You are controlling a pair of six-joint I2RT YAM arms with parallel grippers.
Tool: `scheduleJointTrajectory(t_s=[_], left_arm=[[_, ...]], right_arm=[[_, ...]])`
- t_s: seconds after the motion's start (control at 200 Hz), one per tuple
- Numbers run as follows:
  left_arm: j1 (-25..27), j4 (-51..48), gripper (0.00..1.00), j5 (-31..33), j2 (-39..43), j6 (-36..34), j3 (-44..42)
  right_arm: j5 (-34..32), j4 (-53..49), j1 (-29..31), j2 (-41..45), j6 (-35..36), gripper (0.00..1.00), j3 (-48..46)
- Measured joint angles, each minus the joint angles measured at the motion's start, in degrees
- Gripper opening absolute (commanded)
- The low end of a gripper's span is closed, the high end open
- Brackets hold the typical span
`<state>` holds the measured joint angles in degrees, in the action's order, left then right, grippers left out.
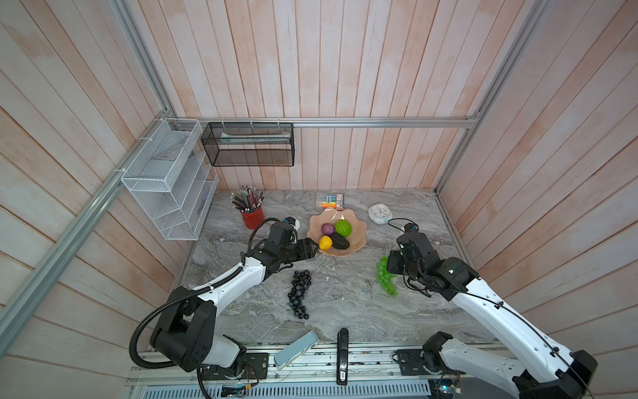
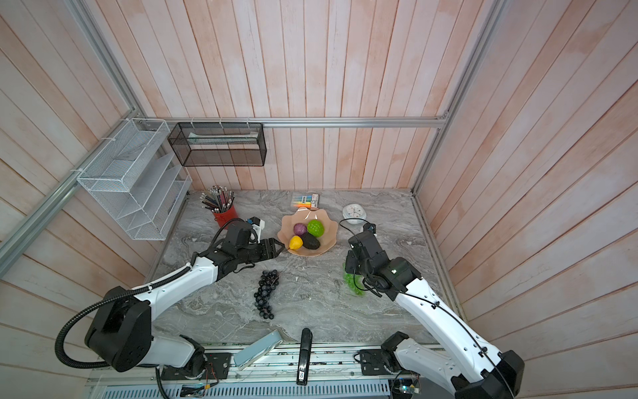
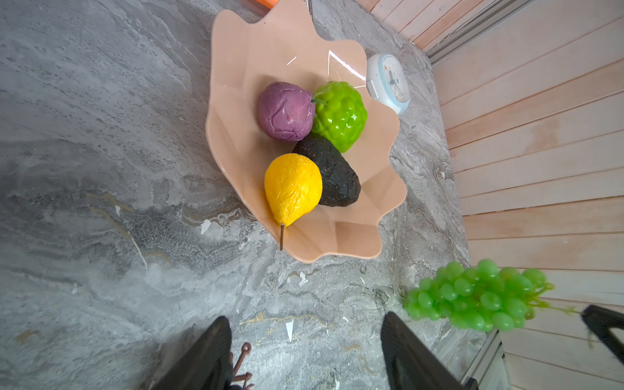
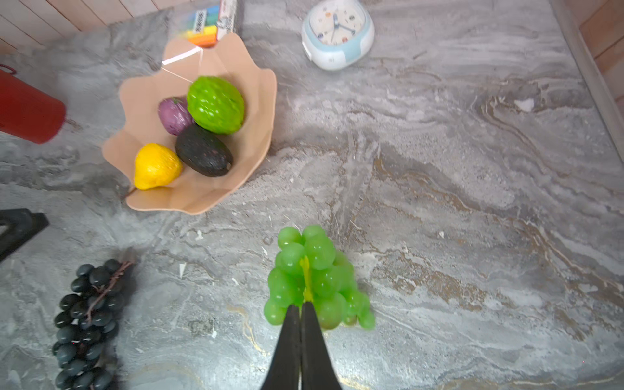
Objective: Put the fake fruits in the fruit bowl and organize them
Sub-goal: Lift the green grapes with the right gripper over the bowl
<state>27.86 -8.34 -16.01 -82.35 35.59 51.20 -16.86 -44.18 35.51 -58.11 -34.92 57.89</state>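
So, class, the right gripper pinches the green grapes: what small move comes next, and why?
Probably carry the green grape bunch over to the fruit bowl: the right gripper is shut on its stem, and part of the bowl lies bare.

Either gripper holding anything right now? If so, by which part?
The right gripper is shut on the green grape bunch, pinching it by its stem. The left gripper is open and holds nothing.

highlighter pack [image 4: 209, 27] print blurred, nothing legible
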Motion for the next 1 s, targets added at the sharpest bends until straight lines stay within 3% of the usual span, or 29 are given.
scheduleJointTrajectory(t_s=[0.27, 0.495, 1.0], left_arm=[[0.00, -4.20, 0.72, 1.51, 2.73, -1.22, 0.28], [0.00, -6.47, 0.72, 2.97, 4.37, -1.53, 0.33], [0.00, -8.70, 0.72, 4.52, 7.26, -1.49, 0.15]], right_arm=[[-0.57, 0.02, 0.02, -6.64, 8.44, 0.00, 11.98], [3.06, 2.89, 0.28, -14.75, 14.21, 0.00, 23.41], [14.84, 12.37, 1.33, -24.94, 16.50, 0.00, 26.36]])
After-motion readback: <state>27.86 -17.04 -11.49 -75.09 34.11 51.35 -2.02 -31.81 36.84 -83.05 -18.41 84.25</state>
